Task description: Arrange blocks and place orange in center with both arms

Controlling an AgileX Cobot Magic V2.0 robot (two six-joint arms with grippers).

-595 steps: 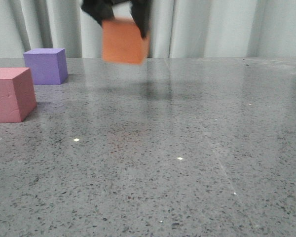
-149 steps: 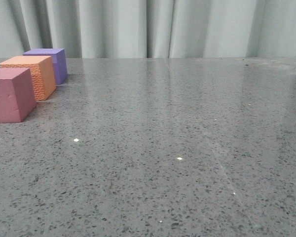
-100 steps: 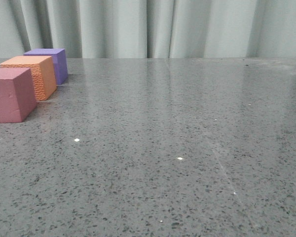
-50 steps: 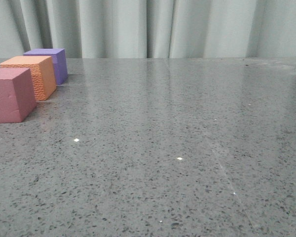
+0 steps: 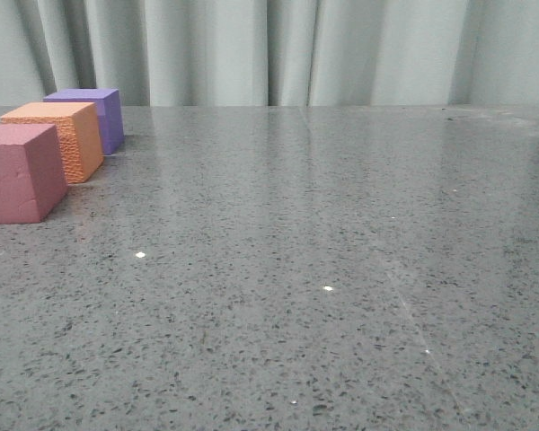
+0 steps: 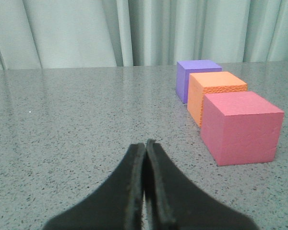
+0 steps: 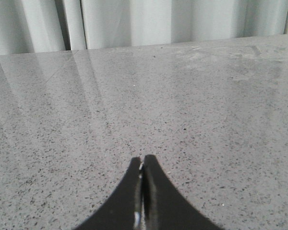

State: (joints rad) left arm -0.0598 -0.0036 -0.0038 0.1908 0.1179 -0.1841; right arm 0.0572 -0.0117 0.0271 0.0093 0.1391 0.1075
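Three foam cubes stand in a row at the table's left side. The pink-red cube (image 5: 18, 172) is nearest, the orange cube (image 5: 58, 136) is in the middle, the purple cube (image 5: 92, 114) is farthest. In the left wrist view the same row shows: pink-red (image 6: 241, 126), orange (image 6: 215, 92), purple (image 6: 198, 77). My left gripper (image 6: 145, 143) is shut and empty, low over the table beside the row, apart from the pink-red cube. My right gripper (image 7: 143, 159) is shut and empty over bare table. Neither gripper shows in the front view.
The grey speckled table (image 5: 323, 269) stretches wide to the right of the cubes. A pale curtain (image 5: 287, 49) hangs behind the table's far edge.
Earlier a gripper held the orange cube in the air above the table's back. It now stands between the pink-red and purple cubes; nothing has moved in the last 1.5 seconds.
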